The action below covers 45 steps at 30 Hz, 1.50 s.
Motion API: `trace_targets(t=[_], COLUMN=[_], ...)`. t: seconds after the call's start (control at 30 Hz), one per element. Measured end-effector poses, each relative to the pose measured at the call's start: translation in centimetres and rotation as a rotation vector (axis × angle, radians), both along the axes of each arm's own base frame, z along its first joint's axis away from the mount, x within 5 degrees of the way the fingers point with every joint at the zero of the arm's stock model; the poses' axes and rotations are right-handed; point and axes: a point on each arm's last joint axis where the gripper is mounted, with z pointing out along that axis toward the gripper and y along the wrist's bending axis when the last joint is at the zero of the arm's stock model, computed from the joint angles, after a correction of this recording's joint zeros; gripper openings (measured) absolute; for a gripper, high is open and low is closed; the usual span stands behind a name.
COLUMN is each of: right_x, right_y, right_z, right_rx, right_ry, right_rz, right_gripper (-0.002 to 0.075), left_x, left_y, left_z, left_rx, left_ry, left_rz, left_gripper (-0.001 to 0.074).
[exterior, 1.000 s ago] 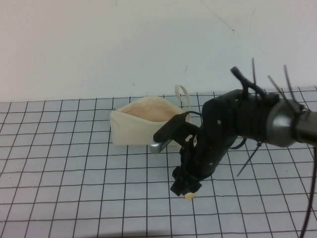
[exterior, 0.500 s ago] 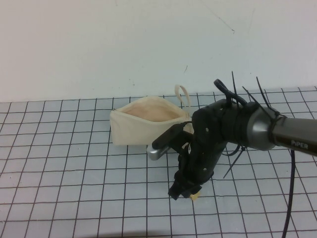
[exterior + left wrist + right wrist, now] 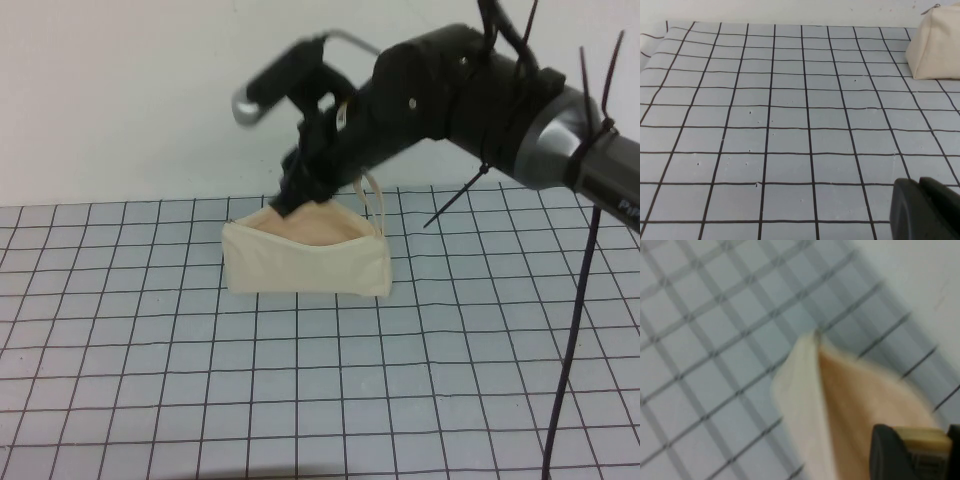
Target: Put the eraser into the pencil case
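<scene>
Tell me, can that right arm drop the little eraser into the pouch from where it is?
Probably yes. The right gripper, shut on the eraser, hangs just above the pencil case, whose mouth gapes open with nothing blocking it. The left gripper sits parked aside.

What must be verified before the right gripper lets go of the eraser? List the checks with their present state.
1. Eraser held between the right gripper's fingers: ok, seen in the right wrist view.
2. Pencil case mouth open, peach lining showing: ok.
3. Right gripper over the opening: ok in the high view, near the mouth's left part; the wrist view shows lining just beyond the eraser.
4. Eraser low enough to drop in without bouncing out: cannot tell.
5. Pencil case resting steady on the grid mat: ok.
6. Left gripper out of the way: ok, it is apart from the pencil case; it is shut.
</scene>
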Motion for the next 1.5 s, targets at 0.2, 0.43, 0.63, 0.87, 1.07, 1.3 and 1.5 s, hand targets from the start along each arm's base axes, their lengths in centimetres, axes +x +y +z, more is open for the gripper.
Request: trace_targets(t=[0.2, 0.43, 0.63, 0.87, 1.07, 1.3, 1.5], right_x=[1.1, 1.2, 0.9, -1.9, -5.0, -7.4, -10.4], right_y=[0.4, 0.5, 0.2, -2.6, -5.9, -7.7, -9.9], right_z=[0.8, -0.2, 2.0, 9.5, 13.0, 14.8, 14.7], right_rx=[0.053, 0.047, 0.037, -0.010, -0.126, -0.134, -0.168], right_ry=[-0.142, -0.090, -0.099, -0.146, -0.093, -0.085, -0.036], right_rz=[-0.005, -0.030, -0.038, -0.059, -0.098, -0.102, -0.095], right_gripper=[0.0358, 0.0547, 0.0513, 0.0114, 0.0011, 0.0003, 0.0001], left_x=[0.0, 0.0, 0.0, 0.0, 0.0, 0.0, 0.0], left_y=[0.0, 0.0, 0.0, 0.0, 0.0, 0.0, 0.0], left_z=[0.0, 0.0, 0.0, 0.0, 0.0, 0.0, 0.0], left_rx=[0.000, 0.000, 0.000, 0.000, 0.000, 0.000, 0.000], left_ry=[0.000, 0.000, 0.000, 0.000, 0.000, 0.000, 0.000], left_rz=[0.000, 0.000, 0.000, 0.000, 0.000, 0.000, 0.000], left_gripper=[-0.0001, -0.0001, -0.0001, -0.0001, -0.0001, -0.0001, -0.0001])
